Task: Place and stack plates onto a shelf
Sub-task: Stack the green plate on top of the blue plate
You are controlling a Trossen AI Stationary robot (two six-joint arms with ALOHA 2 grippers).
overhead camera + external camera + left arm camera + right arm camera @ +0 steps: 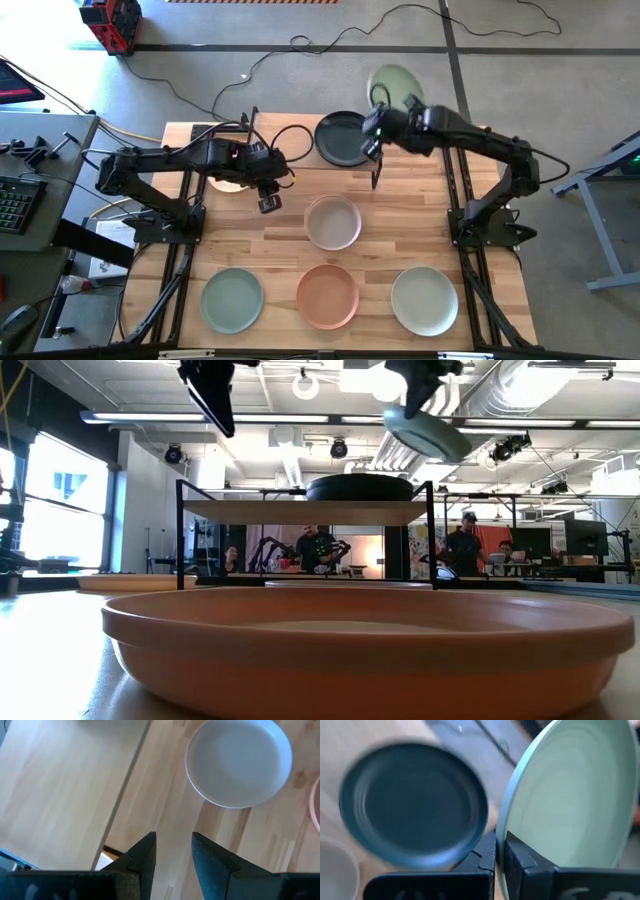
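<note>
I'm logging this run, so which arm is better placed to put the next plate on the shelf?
The right. Its gripper is shut on a pale green plate, held up beside the dark plate on the shelf. The left gripper is open and empty over the table.

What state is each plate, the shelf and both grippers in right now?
Pale green plate: tilted, gripped by right gripper, lifted.
Dark plate: flat on shelf.
Whitish plate, sage plate, terracotta plate: flat on table.
Left gripper: open, empty.
</note>
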